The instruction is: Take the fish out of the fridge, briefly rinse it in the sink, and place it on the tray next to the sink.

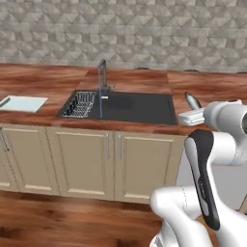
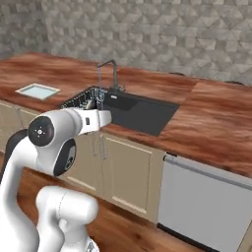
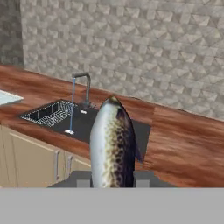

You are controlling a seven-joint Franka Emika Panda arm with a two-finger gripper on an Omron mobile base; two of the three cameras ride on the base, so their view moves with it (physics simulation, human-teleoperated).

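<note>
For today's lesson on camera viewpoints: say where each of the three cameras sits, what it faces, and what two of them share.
Left base view: behind the arm, on its left, facing the sink and tray; arm lower right.
Right base view: behind, on its right, same sink; arm lower left.
Hand view: along the gripper, shut on the fish.
All share the faucet.

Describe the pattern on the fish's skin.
Silver-grey with dark brown speckles on the fish; hand view shows it best.

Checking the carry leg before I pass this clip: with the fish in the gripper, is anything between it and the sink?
Nothing visible. The gripper is shut on the fish, in front of the cabinets. The sink lies open ahead, with water running from the faucet and the wire rack in its left basin.
</note>
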